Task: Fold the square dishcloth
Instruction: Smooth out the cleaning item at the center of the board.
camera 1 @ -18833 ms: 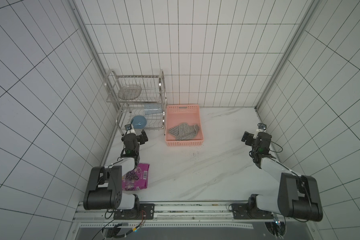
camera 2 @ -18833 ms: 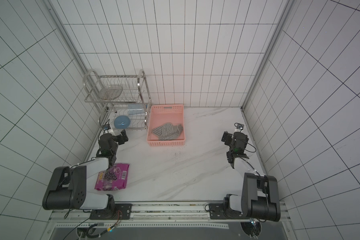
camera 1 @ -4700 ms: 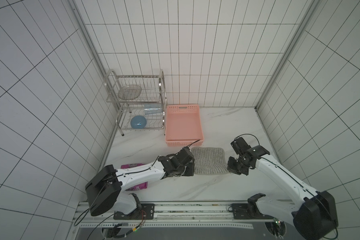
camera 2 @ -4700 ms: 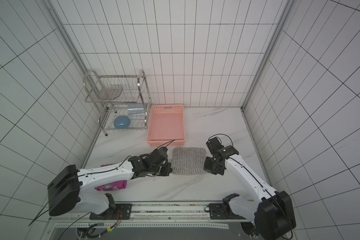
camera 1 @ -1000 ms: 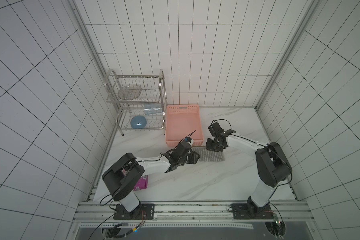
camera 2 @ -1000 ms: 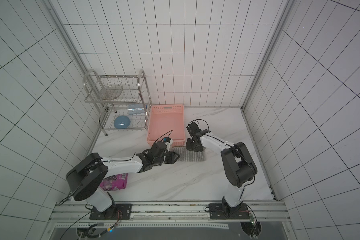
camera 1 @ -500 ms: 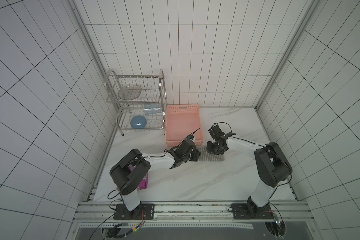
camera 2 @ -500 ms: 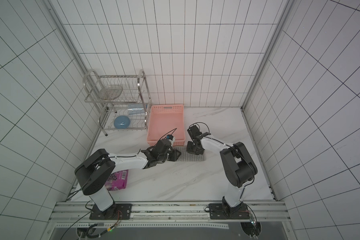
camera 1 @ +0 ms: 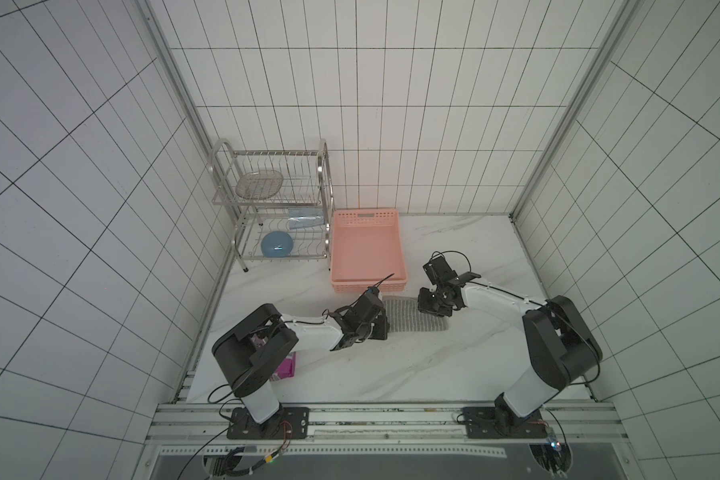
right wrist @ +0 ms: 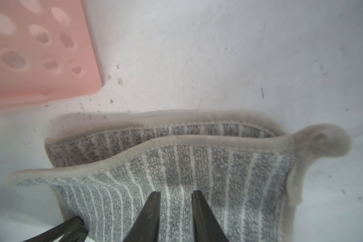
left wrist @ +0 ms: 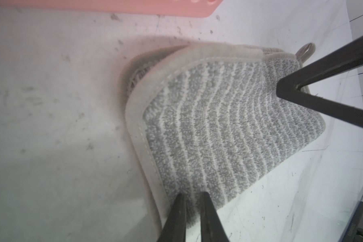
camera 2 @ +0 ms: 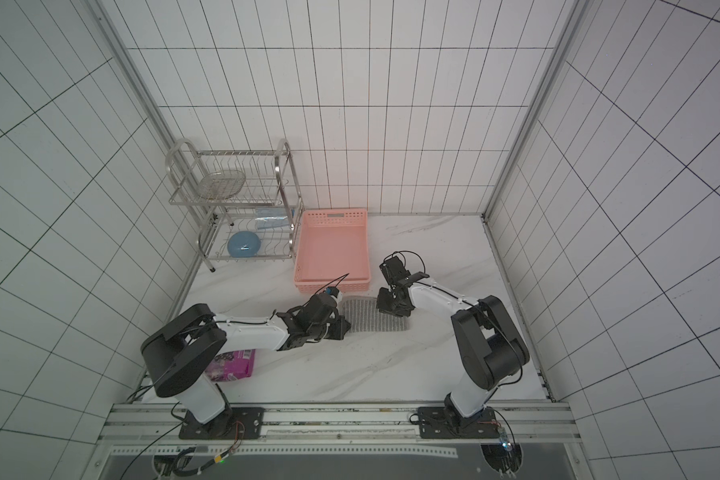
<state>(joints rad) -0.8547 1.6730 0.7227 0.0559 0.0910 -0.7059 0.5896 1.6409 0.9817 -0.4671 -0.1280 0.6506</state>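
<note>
The square dishcloth [camera 1: 408, 318] [camera 2: 366, 318], grey with thin whitish stripes, lies folded double on the marble table just in front of the pink basket. In the left wrist view my left gripper [left wrist: 192, 199] is slightly open at the dishcloth [left wrist: 218, 125] at its near edge, by the left end in both top views [camera 1: 385, 328] [camera 2: 346, 328]. My right gripper [right wrist: 175, 197] stands open with its fingertips on the top layer of the dishcloth [right wrist: 218, 167], at the right end [camera 1: 429, 307] [camera 2: 387, 309]. The hanging loop [right wrist: 323, 140] sticks out at one corner.
The pink basket [camera 1: 368, 286] [camera 2: 333, 286] stands close behind the cloth. A metal dish rack [camera 1: 275, 208] with a blue bowl [camera 1: 277, 245] is at the back left. A purple snack packet [camera 2: 233, 365] lies under the left arm's base.
The left gripper's jaws have narrowed onto the cloth's edge. The right gripper's jaws have narrowed. Both arms shifted a long way and the cloth stays folded.
</note>
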